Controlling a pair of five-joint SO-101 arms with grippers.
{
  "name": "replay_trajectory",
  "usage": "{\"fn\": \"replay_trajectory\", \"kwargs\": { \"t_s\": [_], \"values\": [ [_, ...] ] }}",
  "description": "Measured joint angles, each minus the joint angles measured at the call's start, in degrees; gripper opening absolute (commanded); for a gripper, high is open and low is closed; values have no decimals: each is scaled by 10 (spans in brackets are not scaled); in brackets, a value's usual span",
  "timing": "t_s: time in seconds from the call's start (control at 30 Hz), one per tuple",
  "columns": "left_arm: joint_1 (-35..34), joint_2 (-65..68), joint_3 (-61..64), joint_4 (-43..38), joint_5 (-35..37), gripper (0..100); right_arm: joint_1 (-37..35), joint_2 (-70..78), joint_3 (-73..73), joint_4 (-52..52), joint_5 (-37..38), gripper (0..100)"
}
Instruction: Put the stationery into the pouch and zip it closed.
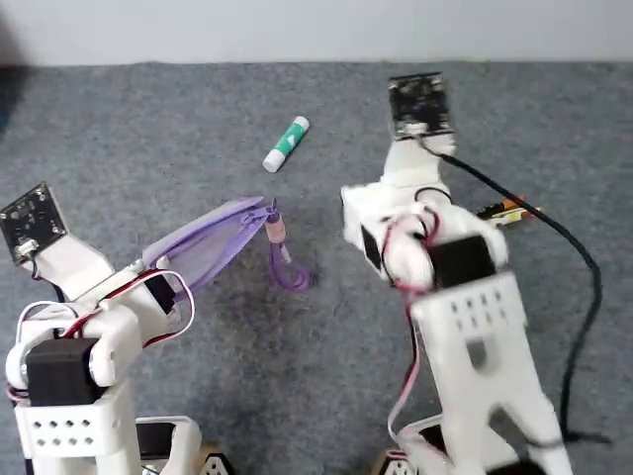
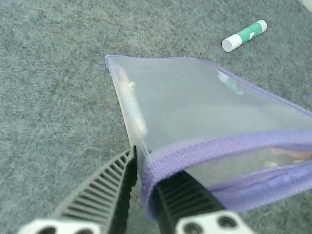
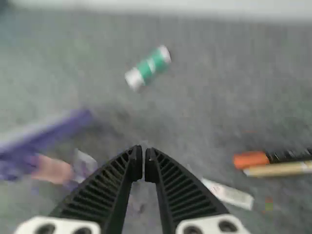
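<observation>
Left arm: my left gripper (image 2: 144,168) pinches the purple-edged rim of the pouch (image 2: 195,107), one finger (image 2: 122,170) outside the clear wall and the other under the zip band. The pouch hangs tilted above the grey table (image 1: 148,129), running up and away from this gripper. A pale slender item shows through the clear wall next to the side seam; I cannot tell what it is.

Pouch, high view: the far corner carries a pink tag (image 1: 276,230) and a looped purple strap (image 1: 287,267) that trails onto the table.

Right arm: my right gripper (image 3: 144,155) has its fingers pressed together at the tips, with nothing between them. It hovers above the table, beside the strap end of the pouch.

Stationery outside the pouch: a green-and-white glue stick (image 1: 286,143) lies apart from the pouch, beyond its far corner. An orange-capped marker (image 3: 253,159) and a tan stick (image 3: 278,169) lie side by side on the far side of my right arm. A small white item (image 3: 228,193) lies near them.
</observation>
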Motion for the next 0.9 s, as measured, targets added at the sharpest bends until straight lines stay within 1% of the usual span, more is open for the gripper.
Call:
{"fn": "replay_trajectory", "kwargs": {
  "t_s": [0.13, 0.3, 0.37, 0.57, 0.73, 0.9],
  "values": [
    [0, 0, 0, 0, 0, 14, 40, 98, 0, 27, 62, 43],
    [0, 0, 0, 0, 0, 14, 62, 212, 0, 27, 128, 158],
    [0, 0, 0, 0, 0, 14, 60, 254, 0, 26, 150, 181],
    [0, 0, 0, -2, 0, 14, 66, 339, 0, -32, 247, 186],
    [0, 0, 0, -4, 0, 14, 95, 379, 0, -82, 313, 186],
    [0, 0, 0, -5, 0, 14, 114, 414, -2, -89, 331, 184]
  ]
}}
